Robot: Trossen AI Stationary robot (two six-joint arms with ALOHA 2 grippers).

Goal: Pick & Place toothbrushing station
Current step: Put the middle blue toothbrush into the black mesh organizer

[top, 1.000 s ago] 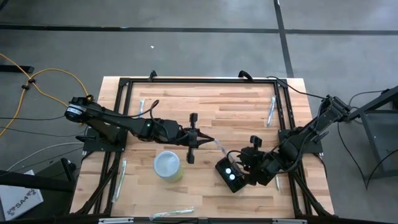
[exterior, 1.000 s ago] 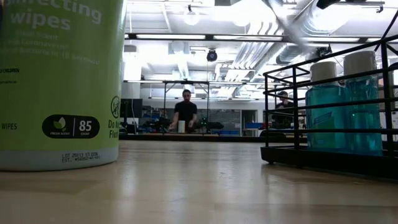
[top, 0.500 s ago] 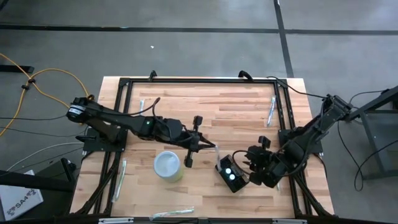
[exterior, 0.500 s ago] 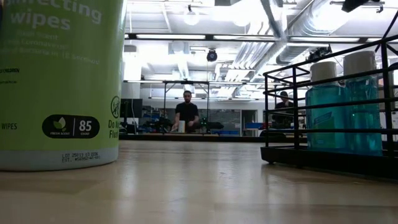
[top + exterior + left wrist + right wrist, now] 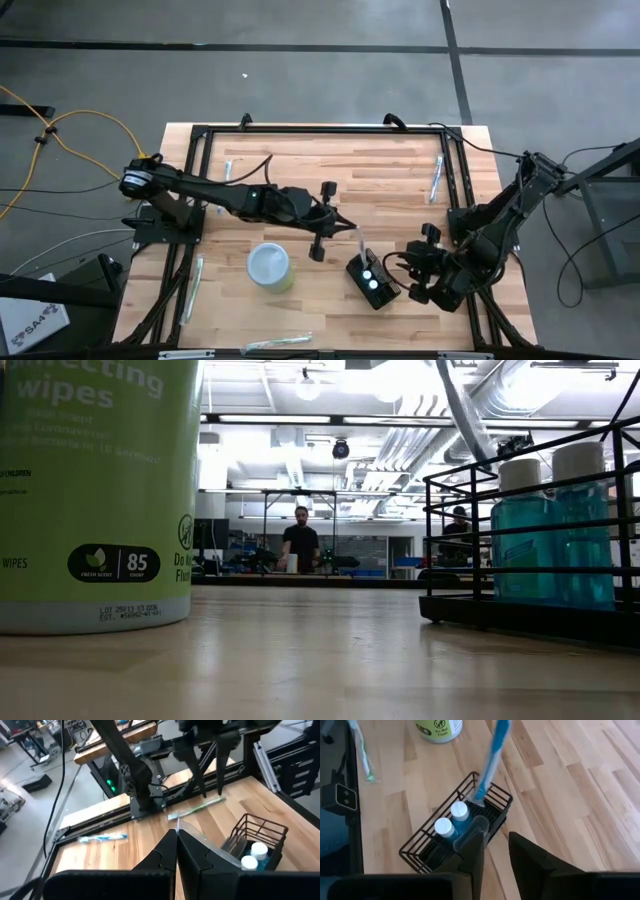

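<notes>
The toothbrushing station [image 5: 372,281] is a black wire basket holding two blue bottles with white caps. It stands on the table right of centre, and also shows in the right wrist view [image 5: 451,836] and the low view [image 5: 535,530]. My left gripper [image 5: 345,227] reaches over from the left and is shut on a blue toothbrush [image 5: 492,760] in clear wrap. The toothbrush slants down to the basket's far end. My right gripper [image 5: 404,270] stands open just right of the basket, with nothing between its fingers [image 5: 470,851]. My left gripper pinches the toothbrush's upper end [image 5: 179,823] between its two shut fingertips, coming nearly level from the table's left. The toothbrush runs on past the fingertips and slants down, lifted off the table. Its lower end [image 5: 479,797] is at the basket's far rim; I cannot tell whether it touches.
A green wipes canister [image 5: 270,267] stands left of the basket. Wrapped toothbrushes lie at the far right [image 5: 437,178], far left [image 5: 228,172], left edge [image 5: 195,285] and near edge [image 5: 285,343]. A black rail frame [image 5: 320,128] borders the table. People stand in the room behind.
My left gripper has moved toward the table's right with the toothbrush, bringing its lower end over the basket's far end. My right gripper has drawn back from above the basket toward the right. The basket has stayed in place.
</notes>
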